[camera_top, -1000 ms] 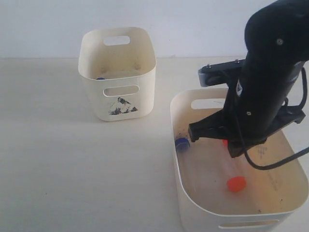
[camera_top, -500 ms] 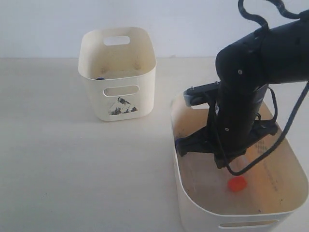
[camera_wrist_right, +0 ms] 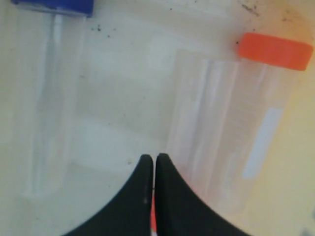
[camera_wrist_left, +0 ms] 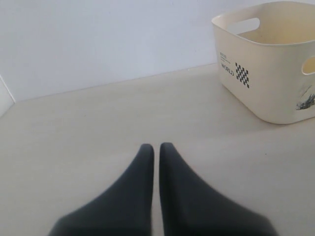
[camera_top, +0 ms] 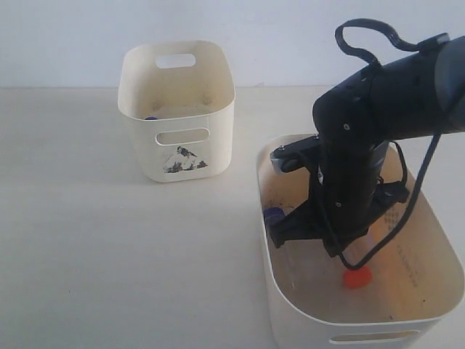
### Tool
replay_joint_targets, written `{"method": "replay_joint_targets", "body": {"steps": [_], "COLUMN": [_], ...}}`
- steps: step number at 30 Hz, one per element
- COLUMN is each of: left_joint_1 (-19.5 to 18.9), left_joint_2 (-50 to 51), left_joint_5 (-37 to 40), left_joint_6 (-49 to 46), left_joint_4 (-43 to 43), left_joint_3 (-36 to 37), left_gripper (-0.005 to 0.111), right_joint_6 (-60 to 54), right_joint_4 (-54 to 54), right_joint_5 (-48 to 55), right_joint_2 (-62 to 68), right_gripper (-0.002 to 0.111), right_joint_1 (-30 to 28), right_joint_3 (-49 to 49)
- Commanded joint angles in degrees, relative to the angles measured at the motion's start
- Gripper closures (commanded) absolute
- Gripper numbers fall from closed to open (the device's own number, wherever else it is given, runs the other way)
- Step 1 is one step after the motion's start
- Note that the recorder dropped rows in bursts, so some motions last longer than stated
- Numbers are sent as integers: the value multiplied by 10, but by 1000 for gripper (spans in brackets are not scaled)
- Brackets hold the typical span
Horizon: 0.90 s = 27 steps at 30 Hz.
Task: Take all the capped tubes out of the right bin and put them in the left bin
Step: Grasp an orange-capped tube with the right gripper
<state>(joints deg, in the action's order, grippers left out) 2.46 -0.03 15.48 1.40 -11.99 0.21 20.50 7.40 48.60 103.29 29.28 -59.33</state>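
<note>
- Vs 0.5 s ago: R arm (camera_top: 360, 145) sits a bit lower in R bin (camera_top: 305, 320) and further left. Orange cap and L bin (camera_top: 145, 153) unmoved.
- R gripper (camera_wrist_right: 150, 158): black tapered fingers pressed together, low over bin floor. Thin orange-red sliver shows in the slit; can't tell if pinched.
- L gripper (camera_wrist_left: 156, 146): fingers together, empty, over matte table (camera_wrist_left: 74, 123).
- Orange tube (camera_wrist_right: 221, 137): clear plastic w/ white label strip, flat on floor just beside R fingertips. Blue tube (camera_wrist_right: 47, 98) at frame left, cap cut off at top edge.
- Exterior: arm hides mid-bin, tube bodies barely visible.
- L bin: smooth cream plastic, rounded corners, oval cutouts, upper left.
</note>
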Motion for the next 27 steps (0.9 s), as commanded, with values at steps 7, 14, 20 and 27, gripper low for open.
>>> {"method": "replay_joint_targets", "body": {"steps": [7, 14, 20, 27], "left_joint_1": [1, 1, 1, 1], "left_joint_2": [0, 0, 0, 0], "left_joint_5": [-5, -5, -5, -5], "left_joint_6": [8, 8, 8, 8], "left_joint_4": [2, 2, 2, 2], "left_joint_3": [-2, -2, -2, -2], "left_gripper": [102, 102, 102, 102], "right_joint_6": [-11, -15, 17, 34], "right_joint_4": [22, 21, 34, 45], "right_joint_5": [-6, 54, 67, 72], "right_joint_2": [-3, 0, 4, 24], "right_gripper": [107, 72, 47, 47], "right_joint_1": [-2, -2, -2, -2], "right_joint_3": [-17, -48, -45, -39]}}
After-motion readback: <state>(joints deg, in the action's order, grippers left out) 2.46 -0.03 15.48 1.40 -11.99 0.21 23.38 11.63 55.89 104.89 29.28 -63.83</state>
